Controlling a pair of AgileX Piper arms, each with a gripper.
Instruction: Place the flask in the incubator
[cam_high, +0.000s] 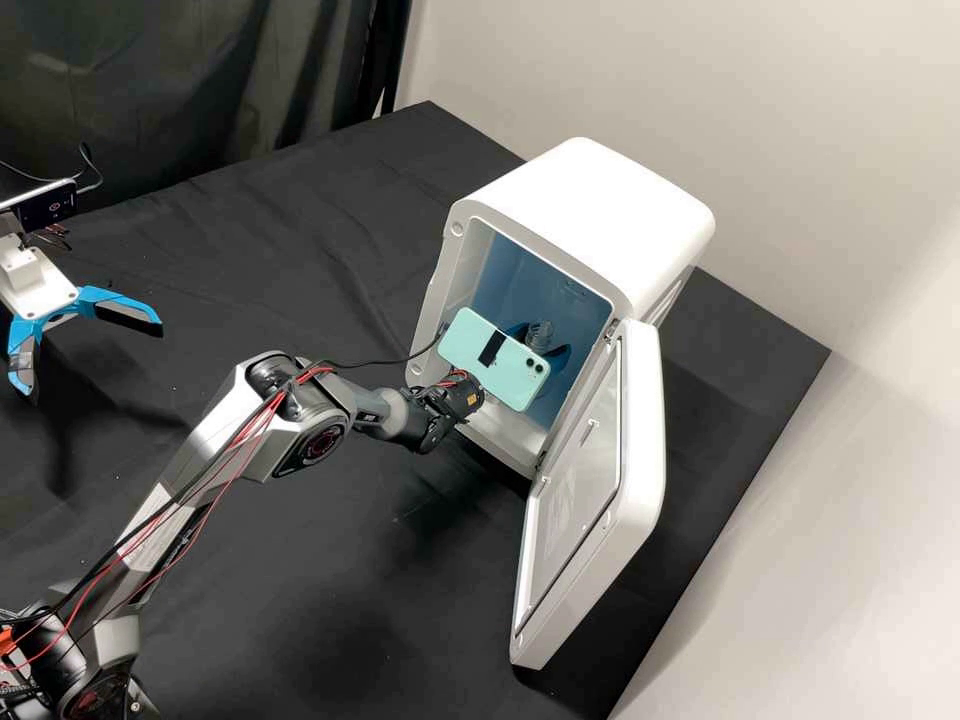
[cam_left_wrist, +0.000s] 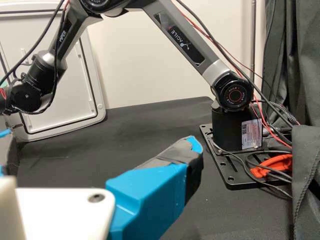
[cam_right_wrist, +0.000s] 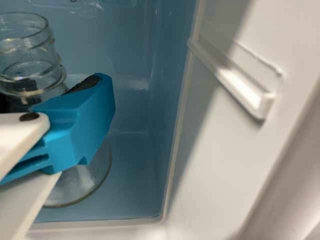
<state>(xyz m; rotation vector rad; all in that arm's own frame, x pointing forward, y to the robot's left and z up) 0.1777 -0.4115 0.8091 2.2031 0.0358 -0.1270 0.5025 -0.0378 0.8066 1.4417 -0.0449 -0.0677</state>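
Observation:
The white incubator (cam_high: 590, 200) stands at the bench's right side, its door (cam_high: 600, 470) swung open toward the front. Inside its blue chamber a clear glass flask (cam_high: 543, 331) stands upright on the floor. My right gripper (cam_high: 540, 345) is inside the chamber, shut on the flask. In the right wrist view one blue finger (cam_right_wrist: 80, 120) lies against the flask (cam_right_wrist: 30, 55) below its threaded neck; the other finger is hidden. My left gripper (cam_high: 90, 355) hangs open at the far left, holding nothing. One of its fingers (cam_left_wrist: 165, 175) shows in the left wrist view.
A mint phone (cam_high: 495, 357) rides on the right arm's wrist at the chamber mouth. The right arm's base (cam_left_wrist: 232, 125) sits on a black plate beside orange cable. A dark curtain (cam_high: 200, 80) hangs behind the bench; a white wall lies to the right.

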